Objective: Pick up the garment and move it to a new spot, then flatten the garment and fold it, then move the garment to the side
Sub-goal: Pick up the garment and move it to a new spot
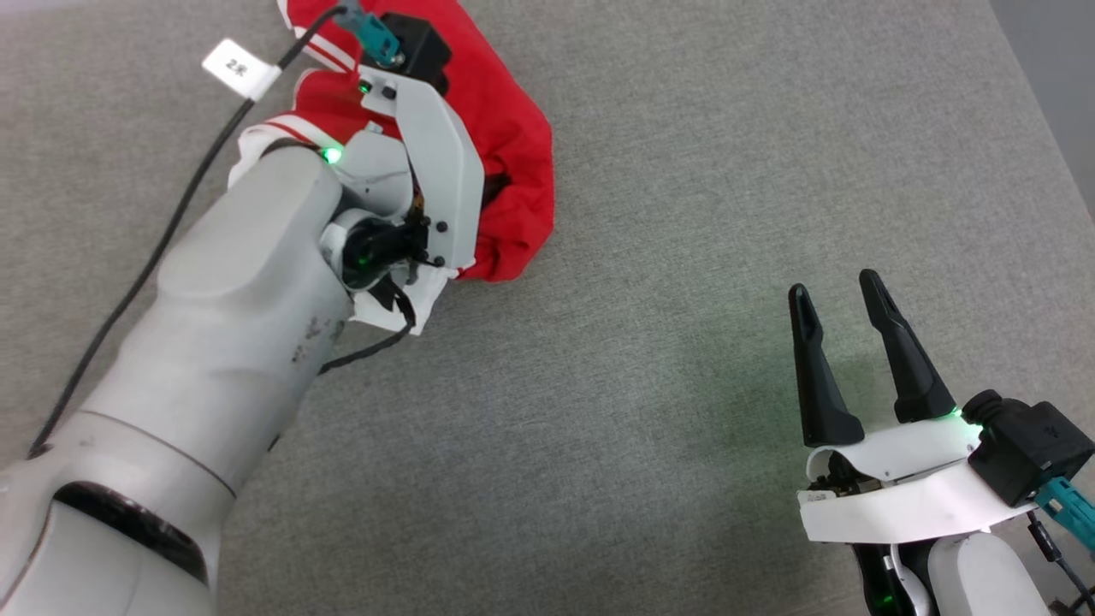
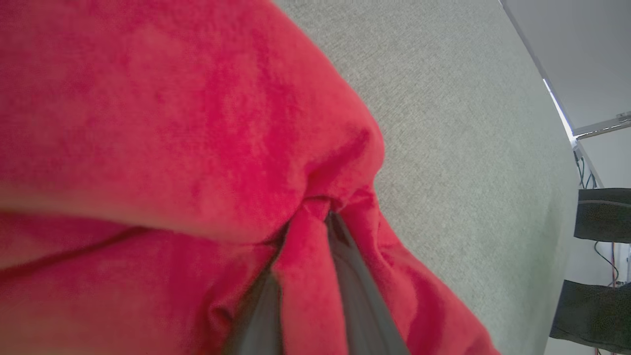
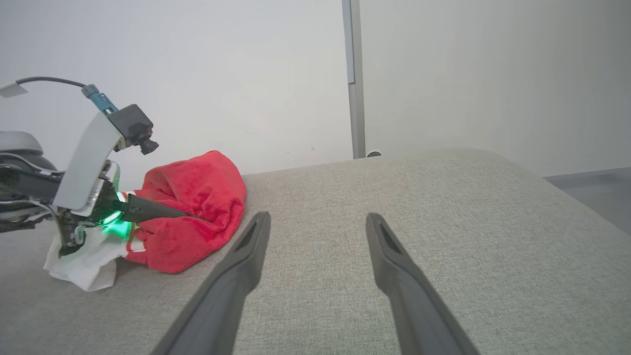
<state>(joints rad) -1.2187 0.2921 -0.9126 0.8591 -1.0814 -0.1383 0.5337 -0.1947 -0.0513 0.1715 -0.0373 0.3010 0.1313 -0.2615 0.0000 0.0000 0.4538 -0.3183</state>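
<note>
Our left fingers (image 2: 356,288) pinch a fold of the crumpled jersey (image 1: 513,154) left of centre on the desk (image 1: 684,214); our right fingers (image 1: 907,359), spread and empty, stand well apart to its right.

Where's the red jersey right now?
Head view, upper left: the jersey lies bunched on the grey surface, a fold pinched between the left fingers.

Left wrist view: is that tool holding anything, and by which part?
The left tool pinches a bunched fold of the red jersey between its fingers; which part of the jersey cannot be told. The right tool is open and empty.
</note>
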